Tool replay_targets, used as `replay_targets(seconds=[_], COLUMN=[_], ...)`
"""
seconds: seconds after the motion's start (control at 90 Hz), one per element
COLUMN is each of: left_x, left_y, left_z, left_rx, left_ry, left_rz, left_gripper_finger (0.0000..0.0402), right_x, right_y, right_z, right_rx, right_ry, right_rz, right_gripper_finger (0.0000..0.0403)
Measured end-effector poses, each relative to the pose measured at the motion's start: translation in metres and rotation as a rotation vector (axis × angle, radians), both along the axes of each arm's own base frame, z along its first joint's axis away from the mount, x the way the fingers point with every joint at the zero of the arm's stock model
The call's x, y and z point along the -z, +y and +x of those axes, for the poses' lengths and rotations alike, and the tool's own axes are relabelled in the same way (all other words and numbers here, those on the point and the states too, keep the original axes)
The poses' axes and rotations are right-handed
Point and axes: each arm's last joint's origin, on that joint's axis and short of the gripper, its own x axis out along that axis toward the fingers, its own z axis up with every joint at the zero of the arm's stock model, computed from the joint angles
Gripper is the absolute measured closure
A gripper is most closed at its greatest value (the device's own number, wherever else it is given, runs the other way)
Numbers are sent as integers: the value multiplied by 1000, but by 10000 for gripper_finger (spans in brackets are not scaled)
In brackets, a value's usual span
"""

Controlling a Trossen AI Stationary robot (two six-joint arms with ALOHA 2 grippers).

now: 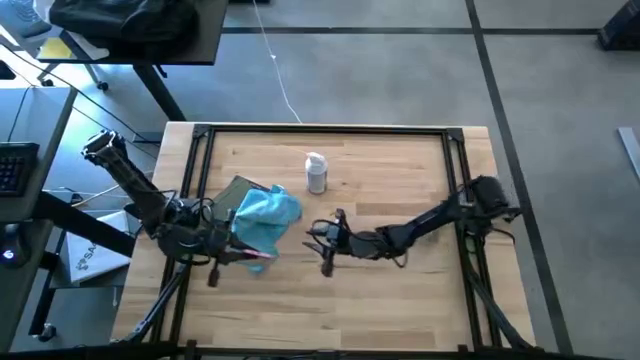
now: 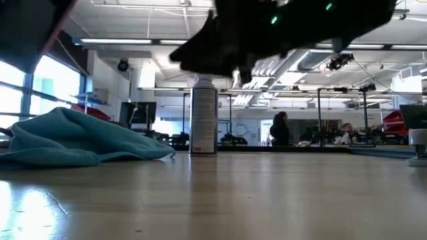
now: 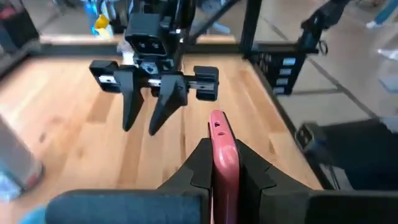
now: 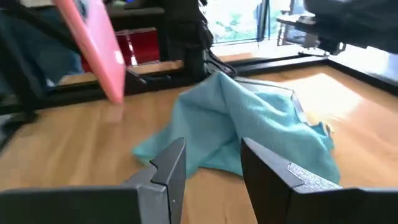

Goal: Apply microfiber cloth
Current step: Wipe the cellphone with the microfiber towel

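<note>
Clamped between the left gripper's (image 3: pixel 217 163) fingers is a flat pink phone-like slab (image 3: pixel 222 143), while the empty right gripper (image 1: pixel 328 243), fingers spread, faces the crumpled microfiber cloth (image 1: pixel 265 217) beside the spray bottle (image 1: pixel 316 173), so next I judge it must reach in and pinch it.

bare wood between right tool (image 1: pixel 322 243) and cloth (image 1: pixel 266 217); bottle (image 1: pixel 316 173) behind.

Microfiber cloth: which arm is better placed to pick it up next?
Probably the right. Its gripper is open and empty, facing the microfiber cloth. The left gripper is shut on a pink object.
</note>
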Motion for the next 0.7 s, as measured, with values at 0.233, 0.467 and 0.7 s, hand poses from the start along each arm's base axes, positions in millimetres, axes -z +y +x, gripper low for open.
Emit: replay_targets(seconds=[0.233, 0.467, 0.7], left_x=[10, 10, 10], left_y=[8, 7, 7], left_z=[-10, -9, -9], left_rx=[-36, -35, -49], left_ry=[132, 130, 126], left_rz=[-40, -43, -60], left_gripper_finger=[392, 391, 391], right_x=[36, 55, 70], right_y=[-6, -25, -45], right_z=[59, 108, 122], right_rx=[113, 244, 296], right_ry=[73, 145, 219], right_rz=[-62, -105, -85], right_gripper_finger=[284, 284, 285])
